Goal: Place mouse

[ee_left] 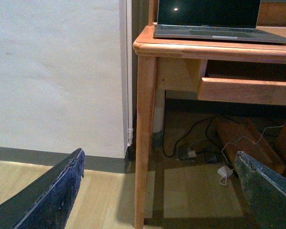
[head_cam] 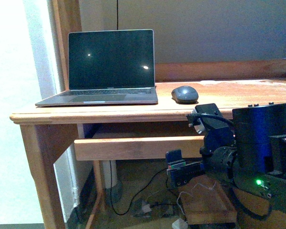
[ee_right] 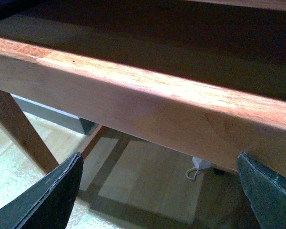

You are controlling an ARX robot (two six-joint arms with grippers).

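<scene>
The dark grey oval mouse point(head_cam: 184, 94) lies on the wooden desk top point(head_cam: 229, 95), just right of the open laptop point(head_cam: 109, 62). My right gripper point(head_cam: 180, 168) is open and empty. It hangs below the desk's front, well under the mouse. In the right wrist view its fingers point(ee_right: 52, 195) are spread wide under the pull-out shelf's front board point(ee_right: 148, 105). My left gripper point(ee_left: 159, 157) is open and empty, low above the floor, facing the desk's left leg point(ee_left: 144, 143). It does not show in the front view. The mouse shows in neither wrist view.
The laptop's screen is dark; it also shows in the left wrist view point(ee_left: 209, 19). The pull-out shelf point(head_cam: 133, 148) juts out under the desk top. Cables and a white adapter point(ee_left: 225, 172) lie on the floor beneath. A white wall point(ee_left: 57, 71) stands left of the desk.
</scene>
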